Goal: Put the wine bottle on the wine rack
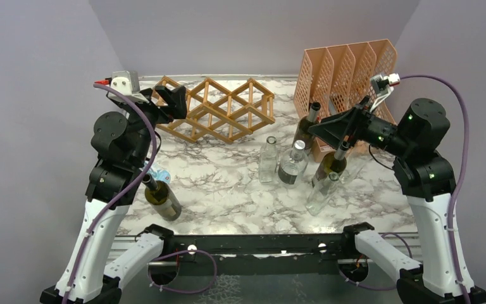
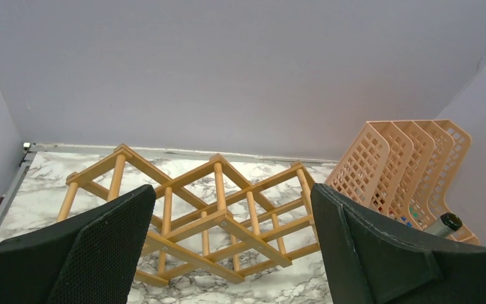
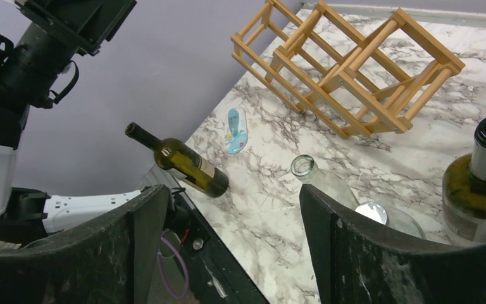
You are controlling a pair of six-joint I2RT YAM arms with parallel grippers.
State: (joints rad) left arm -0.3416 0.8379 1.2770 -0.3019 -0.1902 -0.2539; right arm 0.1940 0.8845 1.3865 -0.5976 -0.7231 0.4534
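Wooden wine rack (image 2: 220, 190) is lying at the back, left gripper (image 2: 231, 253) hovering before it wide open and empty, right gripper (image 3: 234, 247) gaping empty too, green wine bottle (image 1: 162, 201) standing upright.

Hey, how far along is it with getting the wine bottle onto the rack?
Nothing done yet: the wine rack holds no bottle. Both the left claw and right claw are open and empty, the right one over the standing bottles. Still to do: grip a bottle and lay it in the rack.
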